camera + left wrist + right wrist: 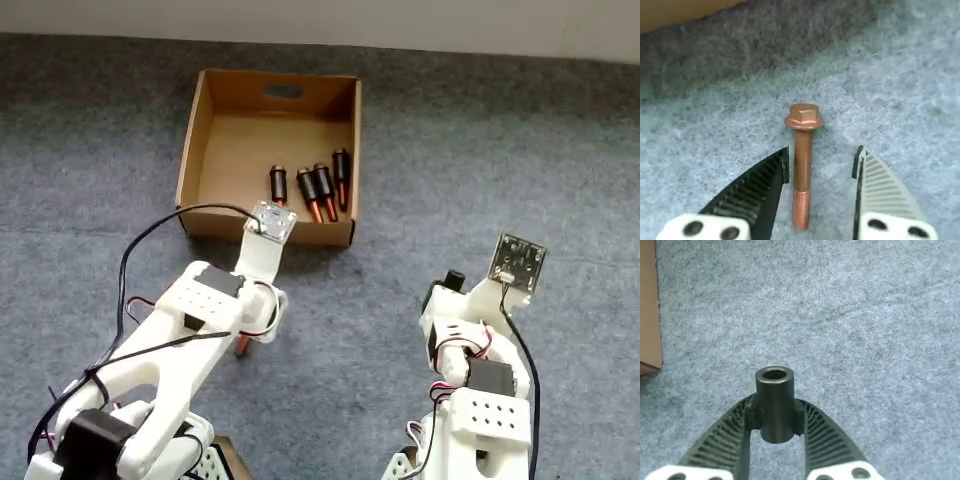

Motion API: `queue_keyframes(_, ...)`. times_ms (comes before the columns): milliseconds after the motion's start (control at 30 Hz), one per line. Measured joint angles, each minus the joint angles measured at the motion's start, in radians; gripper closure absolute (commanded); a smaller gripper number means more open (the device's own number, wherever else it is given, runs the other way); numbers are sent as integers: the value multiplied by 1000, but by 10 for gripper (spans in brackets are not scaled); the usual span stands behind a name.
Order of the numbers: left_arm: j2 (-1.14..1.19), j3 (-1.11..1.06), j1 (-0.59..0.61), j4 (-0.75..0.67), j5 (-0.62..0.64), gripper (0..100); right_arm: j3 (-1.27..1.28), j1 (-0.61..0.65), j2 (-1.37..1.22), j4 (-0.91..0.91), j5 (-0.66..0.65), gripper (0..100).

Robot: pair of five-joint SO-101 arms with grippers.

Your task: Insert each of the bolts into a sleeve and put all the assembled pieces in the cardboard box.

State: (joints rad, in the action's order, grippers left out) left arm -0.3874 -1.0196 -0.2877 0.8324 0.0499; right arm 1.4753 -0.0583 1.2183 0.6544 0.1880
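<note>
Between spread jaws of left gripper (822,150), bolt (803,165), right gripper (775,401) clamping sleeve (774,387), overhead four assemblies (307,190) in box (240,145)

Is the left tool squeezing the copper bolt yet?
No, the left tool is open around the bolt, which lies on the carpet with a clear gap to the pale finger.

The high view looks steeply down from above and behind both arms, with the cardboard box (192,150) far and left on the grey carpet (480,140). Each wrist view sits just behind its own fingers, low and close to the carpet: the left gripper (822,150) and the right gripper (776,404). All three views share part of the box and the carpet beside it.
</note>
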Motion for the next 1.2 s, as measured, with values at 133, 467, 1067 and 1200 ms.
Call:
queue_keyframes(133,0,0,0,-57,0,858,0,0,0,0,0,992)
queue_keyframes(467,0,-9,0,-77,-5,845,0,0,0,0,0,992)
queue_keyframes(1067,103,54,0,2,-5,822,0,0,0,0,0,992)
queue_keyframes(1200,215,158,2,68,-5,822,0,0,0,0,0,992)
